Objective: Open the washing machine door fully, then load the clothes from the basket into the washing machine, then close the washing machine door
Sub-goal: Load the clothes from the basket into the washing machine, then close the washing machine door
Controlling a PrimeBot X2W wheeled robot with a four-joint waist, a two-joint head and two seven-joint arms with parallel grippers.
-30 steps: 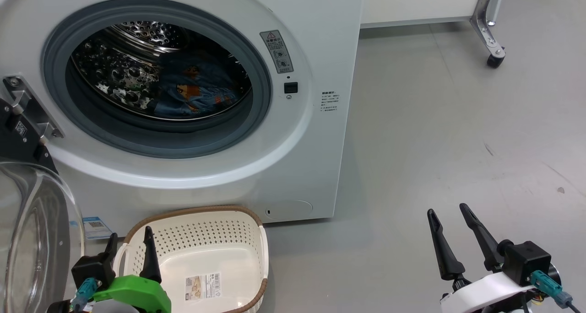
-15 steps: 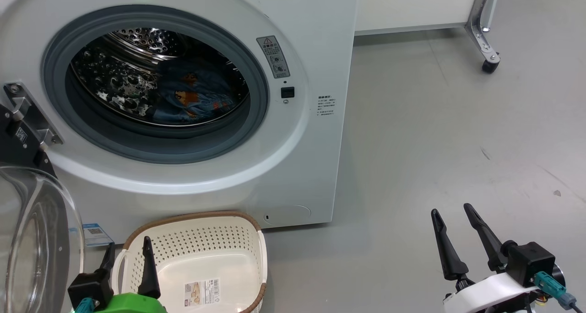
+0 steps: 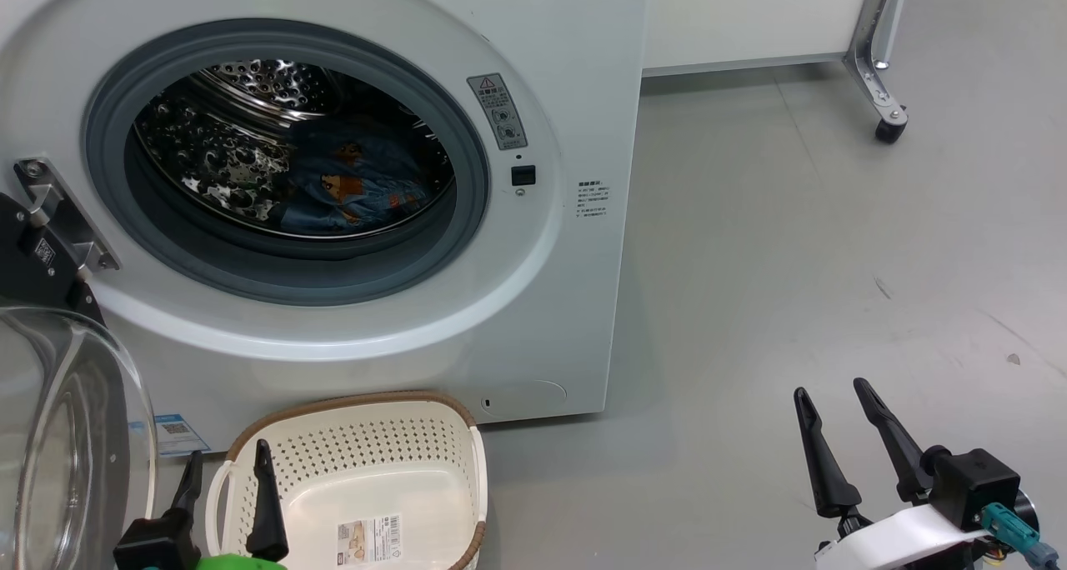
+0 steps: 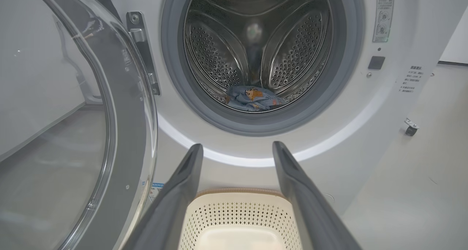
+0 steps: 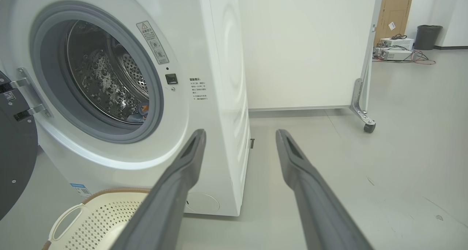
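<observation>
White washing machine (image 3: 575,70), grey gasket (image 3: 475,178); blue clothes (image 3: 350,182) with orange-brown figures; cream perforated basket (image 3: 367,445), brown woven-look rim; grey floor (image 3: 792,262).

washing machine (image 3: 575,95): shell is showing smooth and white, with a soft gloss.
gasket (image 3: 292,282): is looking like matt grey rubber.
drum (image 3: 225,157): is gleaming as perforated steel, mirror-bright.
washing machine door (image 4: 55,133): bowl is reading as clear, glossy glass.
hinge (image 3: 62,216): is shining as bare metal.
clothes (image 3: 350,182): are lying as soft, creased, printed cloth.
basket (image 3: 367,445): is showing smooth cream perforated plastic; its brown rim is looking woven.
fingers (image 4: 175,199): are looking matt, dark grey and smooth.
floor (image 3: 792,245): is showing smooth and grey, faintly sheened.
</observation>
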